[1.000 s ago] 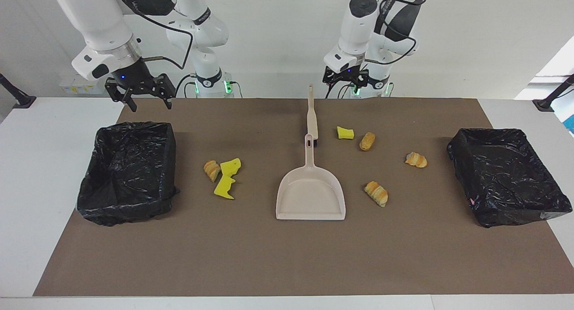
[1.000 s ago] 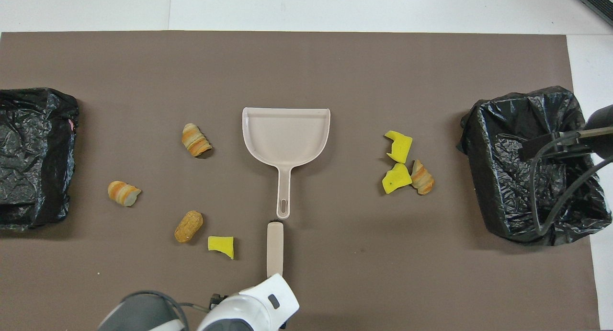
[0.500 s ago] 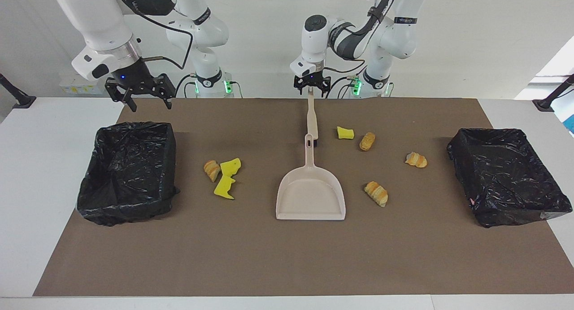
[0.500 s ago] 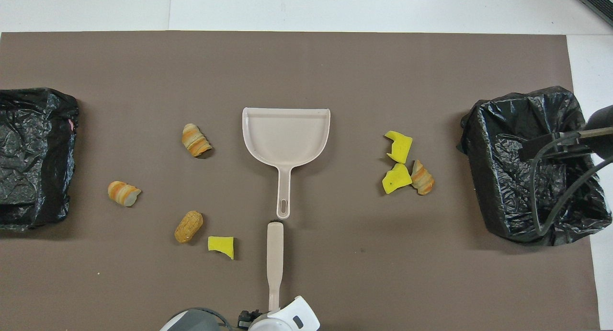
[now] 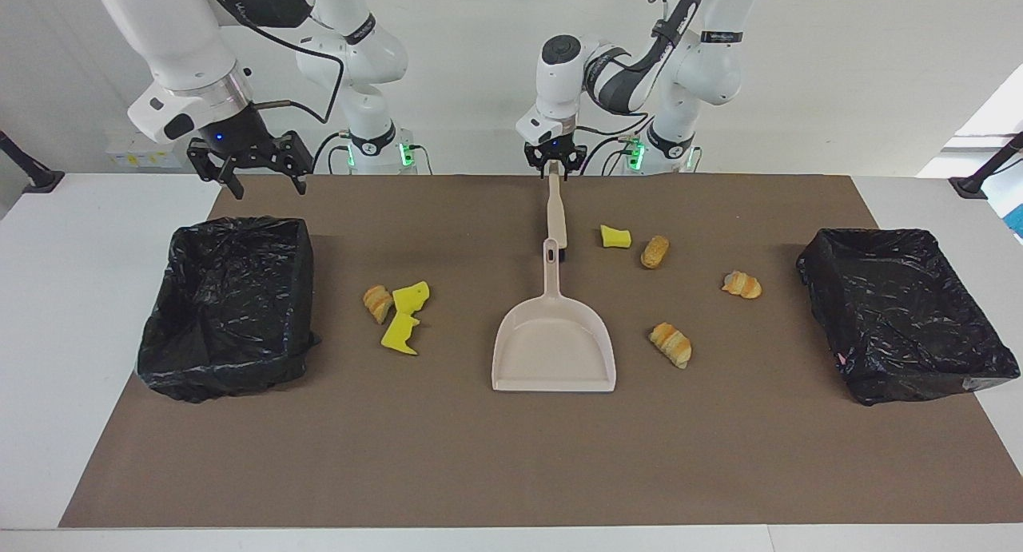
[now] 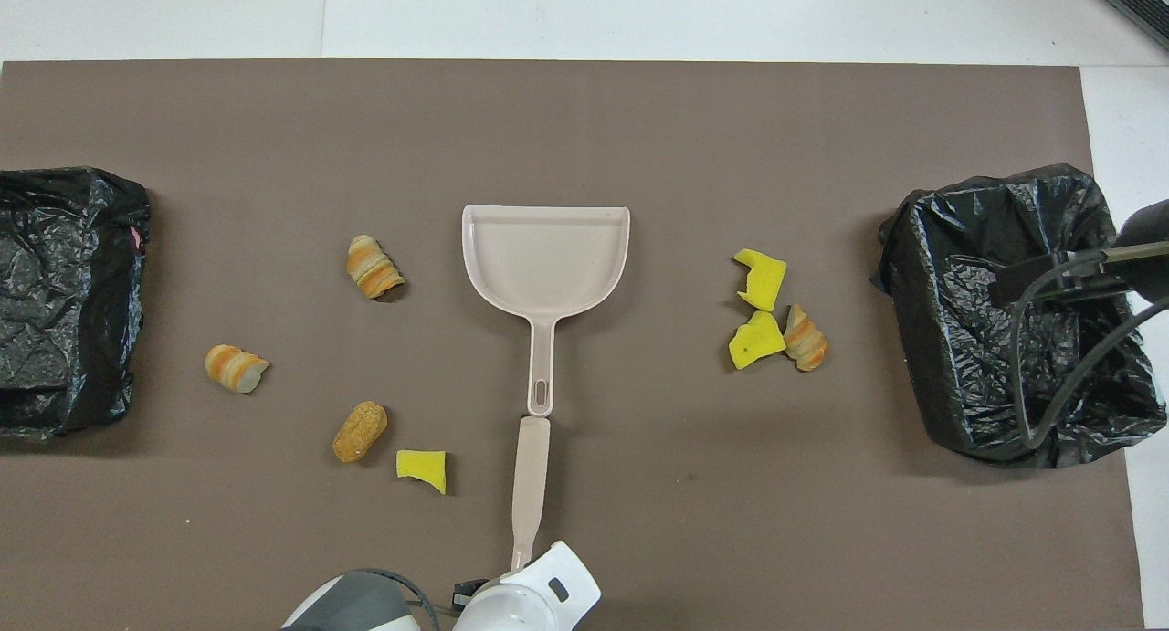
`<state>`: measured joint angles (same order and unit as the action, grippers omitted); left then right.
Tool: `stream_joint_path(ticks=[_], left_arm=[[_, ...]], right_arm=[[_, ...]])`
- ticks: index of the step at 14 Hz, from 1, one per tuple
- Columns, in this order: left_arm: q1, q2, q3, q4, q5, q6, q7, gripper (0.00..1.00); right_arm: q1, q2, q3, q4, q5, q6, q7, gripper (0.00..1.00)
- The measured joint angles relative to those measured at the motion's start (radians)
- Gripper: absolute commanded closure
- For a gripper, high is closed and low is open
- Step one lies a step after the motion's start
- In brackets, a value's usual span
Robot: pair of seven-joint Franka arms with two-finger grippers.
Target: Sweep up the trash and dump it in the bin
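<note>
Seven trash scraps (image 6: 373,266) unswept. Left end effector (image 5: 552,168) clamped on hand brush (image 6: 530,467), six o'clock of dustpan (image 6: 545,257) seen overhead. Right end effector (image 5: 257,172) spread, idle over bin (image 5: 228,304). Next, likely: lift, sweep.

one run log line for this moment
left claw: at tip of brush handle | right claw: open, waiting above bin | trash: unswept | dustpan: empty

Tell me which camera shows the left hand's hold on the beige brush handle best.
The facing view. There the left hand is seen side-on, closed on the tip of the beige hand brush. In the overhead view the arm's white wrist covers that tip, so only the rest of the brush shows.
</note>
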<state>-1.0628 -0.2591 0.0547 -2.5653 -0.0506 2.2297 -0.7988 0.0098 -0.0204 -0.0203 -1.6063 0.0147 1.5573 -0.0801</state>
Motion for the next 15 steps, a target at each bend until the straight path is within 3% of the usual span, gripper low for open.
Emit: stream_joint_path(ticks=[4, 7, 11, 15], left_arm=[[0.1, -0.019, 0.007, 0.1, 0.014, -0.251, 0.009, 1.0], [0.229, -0.095, 0.011, 0.125, 0.064, -0.388, 0.009, 1.0], [0.454, -0.144, 0.016, 0.124, 0.154, -0.396, 0.05, 1.0], [0.718, -0.106, 0.018, 0.121, 0.208, -0.304, 0.34, 1.0]], right_arm=[[0.002, 0.0, 0.0, -0.001, 0.0, -0.001, 0.0, 0.0], [0.025, -0.003, 0.003, -0.019, 0.002, 0.019, 0.0, 0.0], [0.116, 0.026, 0.01, -0.076, 0.006, 0.138, 0.111, 0.0], [0.264, 0.118, 0.016, -0.09, 0.056, 0.292, 0.313, 0.0]])
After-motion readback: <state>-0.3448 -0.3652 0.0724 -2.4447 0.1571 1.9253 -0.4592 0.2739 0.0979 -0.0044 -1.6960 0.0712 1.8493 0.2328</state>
